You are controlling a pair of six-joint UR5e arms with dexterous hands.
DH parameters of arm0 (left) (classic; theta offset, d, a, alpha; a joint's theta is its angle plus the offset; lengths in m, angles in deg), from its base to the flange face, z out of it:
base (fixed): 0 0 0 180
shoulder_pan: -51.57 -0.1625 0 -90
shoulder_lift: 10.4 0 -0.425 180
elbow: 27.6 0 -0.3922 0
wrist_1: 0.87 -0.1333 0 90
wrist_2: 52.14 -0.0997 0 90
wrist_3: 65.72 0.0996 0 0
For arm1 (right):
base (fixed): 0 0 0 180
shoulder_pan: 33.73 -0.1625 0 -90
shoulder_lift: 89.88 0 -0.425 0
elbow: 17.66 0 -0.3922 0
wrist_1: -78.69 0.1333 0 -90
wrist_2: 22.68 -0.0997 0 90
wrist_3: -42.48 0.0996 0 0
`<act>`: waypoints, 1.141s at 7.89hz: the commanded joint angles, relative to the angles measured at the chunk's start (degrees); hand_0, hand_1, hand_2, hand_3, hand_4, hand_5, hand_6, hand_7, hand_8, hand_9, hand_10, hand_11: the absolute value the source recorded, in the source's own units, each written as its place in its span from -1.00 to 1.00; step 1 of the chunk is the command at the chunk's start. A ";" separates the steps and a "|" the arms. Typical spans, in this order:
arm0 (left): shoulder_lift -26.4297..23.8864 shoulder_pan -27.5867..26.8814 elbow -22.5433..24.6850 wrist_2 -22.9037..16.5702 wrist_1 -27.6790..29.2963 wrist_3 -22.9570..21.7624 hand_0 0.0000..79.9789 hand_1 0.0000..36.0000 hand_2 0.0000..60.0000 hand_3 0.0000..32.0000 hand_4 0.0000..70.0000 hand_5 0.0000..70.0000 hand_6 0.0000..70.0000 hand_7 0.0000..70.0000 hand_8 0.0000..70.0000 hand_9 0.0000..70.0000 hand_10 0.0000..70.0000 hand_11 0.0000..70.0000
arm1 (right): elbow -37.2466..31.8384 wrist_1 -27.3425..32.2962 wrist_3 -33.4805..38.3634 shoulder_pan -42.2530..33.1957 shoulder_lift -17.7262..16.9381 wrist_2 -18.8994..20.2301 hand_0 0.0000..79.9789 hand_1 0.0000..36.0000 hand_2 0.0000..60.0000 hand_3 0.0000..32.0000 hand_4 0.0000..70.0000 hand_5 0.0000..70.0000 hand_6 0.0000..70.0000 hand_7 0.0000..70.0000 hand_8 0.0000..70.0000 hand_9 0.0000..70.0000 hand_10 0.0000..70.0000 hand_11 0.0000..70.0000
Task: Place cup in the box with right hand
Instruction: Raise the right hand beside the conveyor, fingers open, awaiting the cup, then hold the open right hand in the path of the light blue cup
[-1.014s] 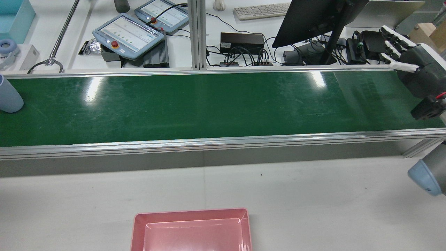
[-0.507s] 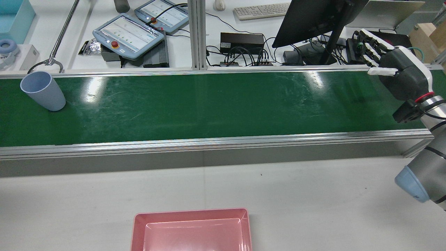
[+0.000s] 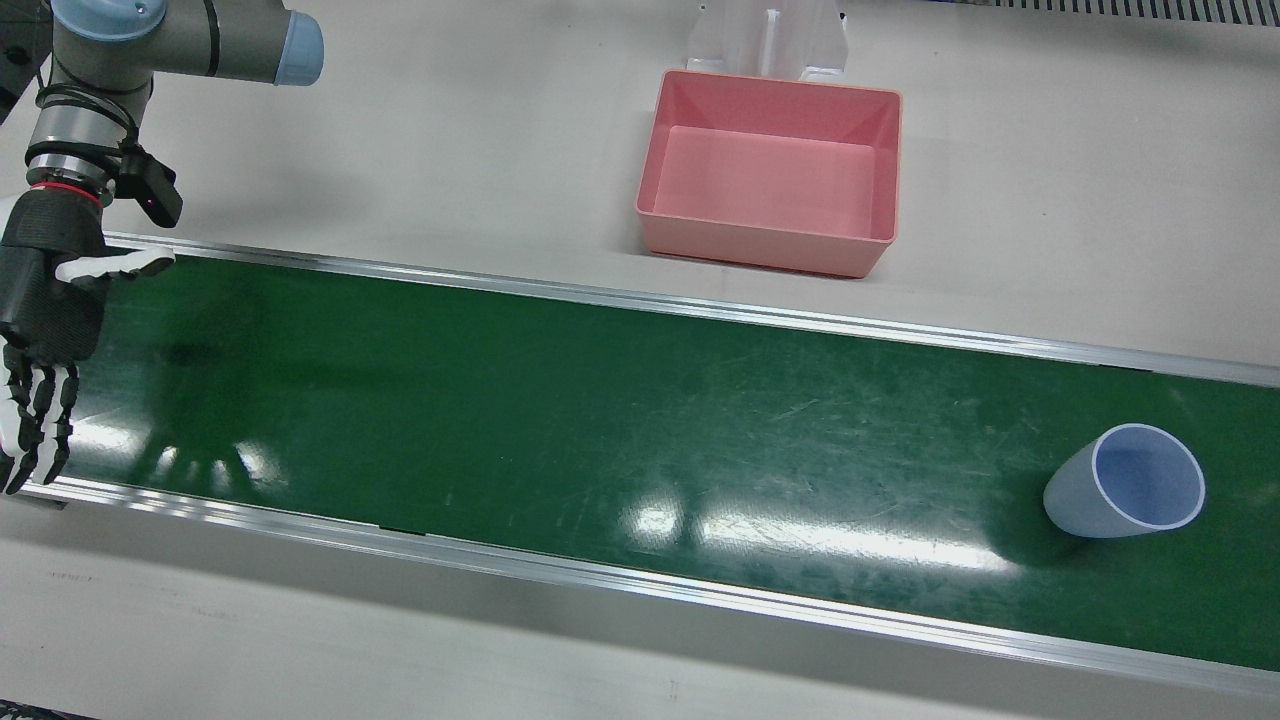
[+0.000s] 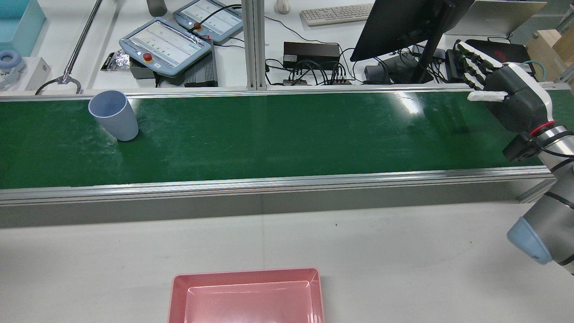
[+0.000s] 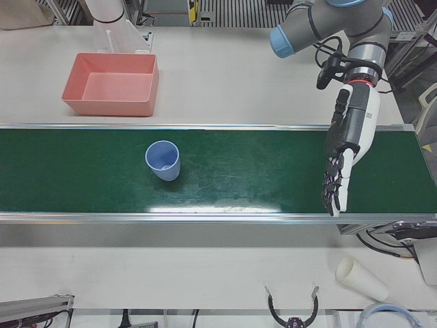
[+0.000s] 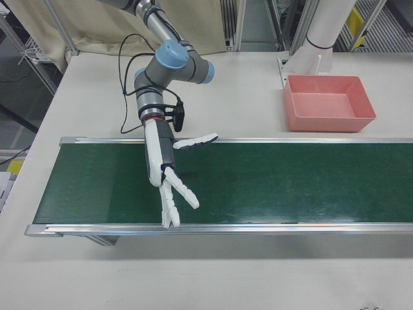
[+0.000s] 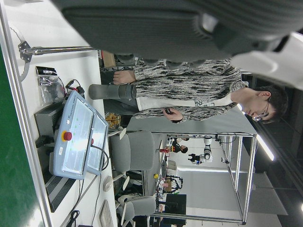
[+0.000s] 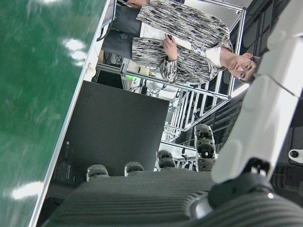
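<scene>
rear view: cup [image 4: 114,115] upright on green belt [image 4: 287,134], carried further in from the left end than half a second ago, yet well apart from right hand [image 4: 511,96], which has edged inward, fingers spread, holding nothing. probably means waiting for the cup to ride closer before grasping.
front view: pink box [image 3: 765,242] on the table beside the belt, nothing in it; cup also holding nothing visible.
left-front view: left hand [image 5: 347,147] stretched flat over the belt, holding nothing.
right-front view: same spread right hand, no cup in frame.
</scene>
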 commanded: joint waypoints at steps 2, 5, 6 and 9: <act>0.00 0.00 0.00 0.00 -0.06 -0.03 -1.00 -1.00 -1.00 -1.00 -1.00 -1.00 -1.00 -1.00 -1.00 -1.00 -1.00 -1.00 | -0.10 0.00 -0.23 1.73 -0.09 -0.09 0.18 -0.33 -1.00 -1.00 -1.00 -0.88 -0.92 -0.76 -0.98 -0.98 -1.00 -0.98; 0.00 0.00 0.00 0.00 0.02 0.05 -1.00 -1.00 -1.00 -1.00 -1.00 -1.00 -1.00 -1.00 -1.00 -1.00 -1.00 -1.00 | -0.54 0.00 -1.37 3.85 -0.09 -0.09 0.18 -0.34 -1.00 -0.74 -1.00 -0.88 -0.95 -0.77 -0.98 -0.98 -1.00 -0.97; 0.00 0.00 0.00 -0.09 -0.06 0.06 -1.00 -1.00 -1.00 -1.00 -1.00 -1.00 -1.00 -1.00 -1.00 -1.00 -1.00 -1.00 | -0.89 0.00 -1.81 4.37 -0.18 -0.09 0.17 -0.35 -1.00 -0.55 -1.00 -0.88 -0.95 -0.78 -0.98 -0.98 -1.00 -0.96; 0.00 0.00 0.00 0.00 -0.06 -0.03 -1.00 -1.00 -1.00 -1.00 -1.00 -1.00 -1.00 -1.00 -1.00 -1.00 -1.00 -1.00 | -0.98 0.09 -1.81 4.55 -0.09 -0.18 0.17 -0.37 -1.00 -0.56 -1.00 -0.88 -0.95 -0.77 -0.97 -0.98 -0.99 -0.95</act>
